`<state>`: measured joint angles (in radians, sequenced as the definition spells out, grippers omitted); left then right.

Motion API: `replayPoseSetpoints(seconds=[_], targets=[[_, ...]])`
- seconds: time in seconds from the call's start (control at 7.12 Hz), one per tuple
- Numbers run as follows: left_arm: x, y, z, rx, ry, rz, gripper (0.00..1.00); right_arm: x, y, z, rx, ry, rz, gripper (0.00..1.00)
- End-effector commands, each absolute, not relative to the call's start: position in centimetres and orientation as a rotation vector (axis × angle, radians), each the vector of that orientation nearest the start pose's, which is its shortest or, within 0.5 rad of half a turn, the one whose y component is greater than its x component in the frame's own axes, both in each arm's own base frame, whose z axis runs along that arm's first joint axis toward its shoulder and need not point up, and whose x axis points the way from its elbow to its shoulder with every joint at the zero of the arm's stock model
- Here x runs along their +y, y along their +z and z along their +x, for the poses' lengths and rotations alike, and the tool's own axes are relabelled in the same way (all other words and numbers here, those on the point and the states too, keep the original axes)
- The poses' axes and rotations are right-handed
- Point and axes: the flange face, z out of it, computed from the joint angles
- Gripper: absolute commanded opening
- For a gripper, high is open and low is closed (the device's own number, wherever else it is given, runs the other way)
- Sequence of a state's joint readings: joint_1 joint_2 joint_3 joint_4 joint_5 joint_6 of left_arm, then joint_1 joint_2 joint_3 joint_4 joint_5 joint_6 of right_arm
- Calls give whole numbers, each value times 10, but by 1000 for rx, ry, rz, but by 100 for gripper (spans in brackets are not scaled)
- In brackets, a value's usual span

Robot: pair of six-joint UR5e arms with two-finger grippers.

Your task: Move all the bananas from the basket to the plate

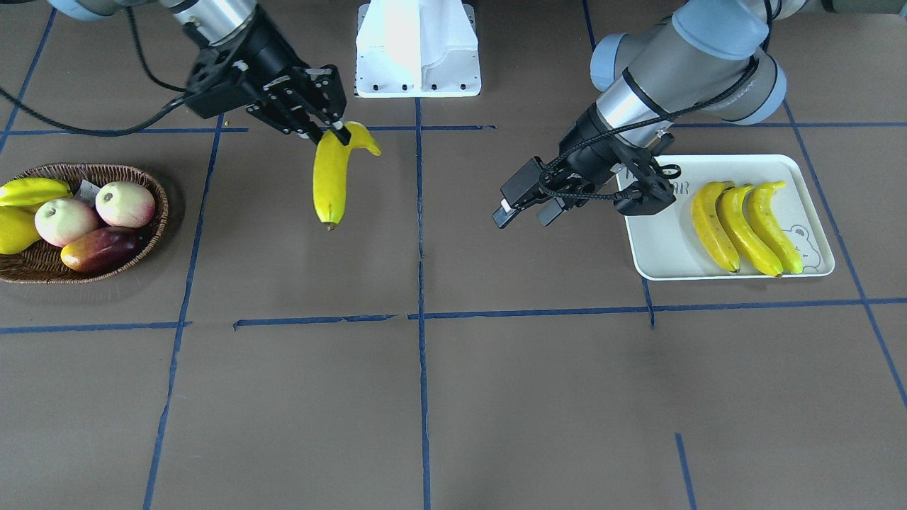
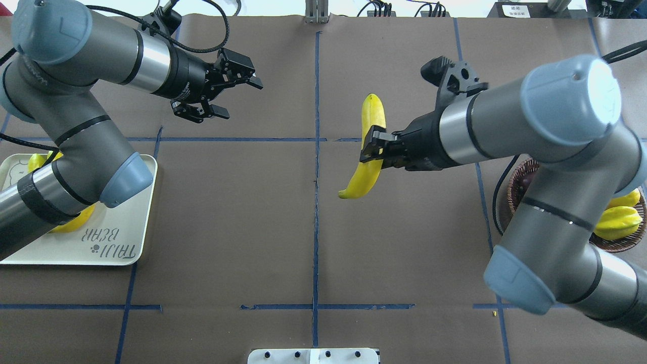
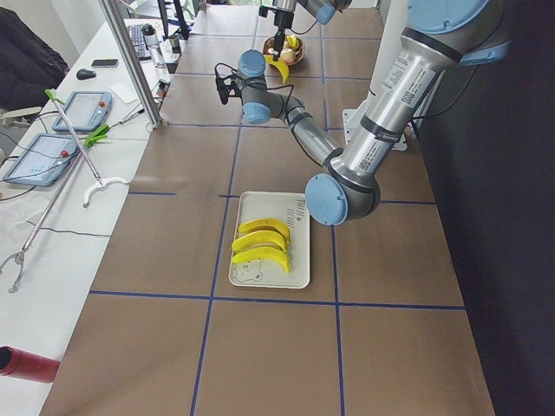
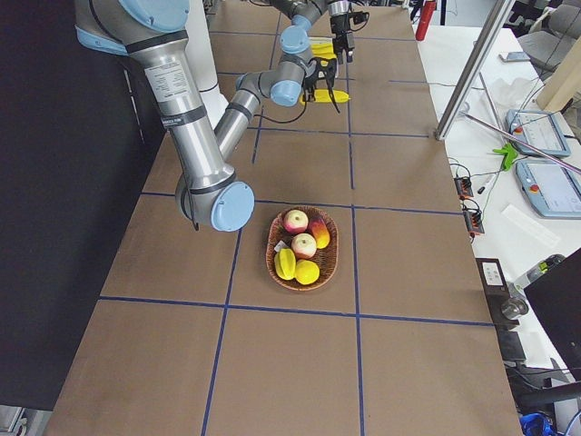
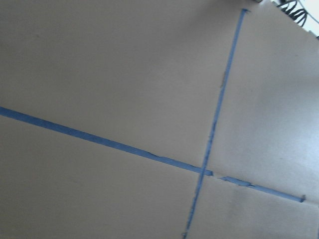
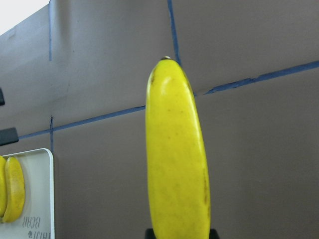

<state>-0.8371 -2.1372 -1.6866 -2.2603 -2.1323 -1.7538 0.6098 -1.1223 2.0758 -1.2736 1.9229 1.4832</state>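
- Overhead exterior: my right end effector (image 2: 373, 146) is clamped on a long, curved, glossy yellow banana (image 2: 364, 177). It is held in the air over the brown tabletop (image 2: 252, 227), just on my right of the centre tape line.
- My left end effector (image 2: 241, 98) is spread apart and empty. It is aimed toward centre, well apart from the banana.
- The white rectangular rimmed plate (image 1: 662, 248) sits on my left side. Three yellow bananas (image 1: 740, 227) lie side by side on the half farther from centre; the nearer half is bare.
- The oval brown wicker basket (image 1: 42, 269) on my right shows two pink-white apples (image 1: 125, 203), a dark red mango (image 1: 99, 249) and other yellow fruit (image 1: 32, 191). I see no banana in it, so I judge the held one is the last.
- Step as I read it: hand over at centre, then set down on the plate.
- To do it well, present the free length that sticks out past my right fingers. Left then closes on bare banana, not on my own fingers.
- Left should clamp fully before right lets go. The skin looks smooth, so expect slip or swing if it is taken far from the middle.
- Lay it parallel to the other three on the bare half. Release low so it can't roll over the rim.
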Motion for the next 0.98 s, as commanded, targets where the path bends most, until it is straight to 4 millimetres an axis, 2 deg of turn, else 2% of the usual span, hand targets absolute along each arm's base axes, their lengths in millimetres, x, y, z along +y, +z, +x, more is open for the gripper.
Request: replayPoseSetpoints(seconds=[0.0,0.14,0.28,0.56,0.84], targets=[[-528,168,372,1466,-484,-43,99,-348,150,-419,-1276,222,160,2],[-518,160,385,1482,-454,-56,99,-342,147,-426,-1276,220,169,2],[-495,146,410,1519,-401,-90,99,-336,145,-433,-1278,216,178,2],[-459,126,447,1558,-366,-129,99,-333,142,-435,-1282,211,178,3],[-439,118,472,1594,-383,-110,98,-332,141,-434,-1286,210,180,3]])
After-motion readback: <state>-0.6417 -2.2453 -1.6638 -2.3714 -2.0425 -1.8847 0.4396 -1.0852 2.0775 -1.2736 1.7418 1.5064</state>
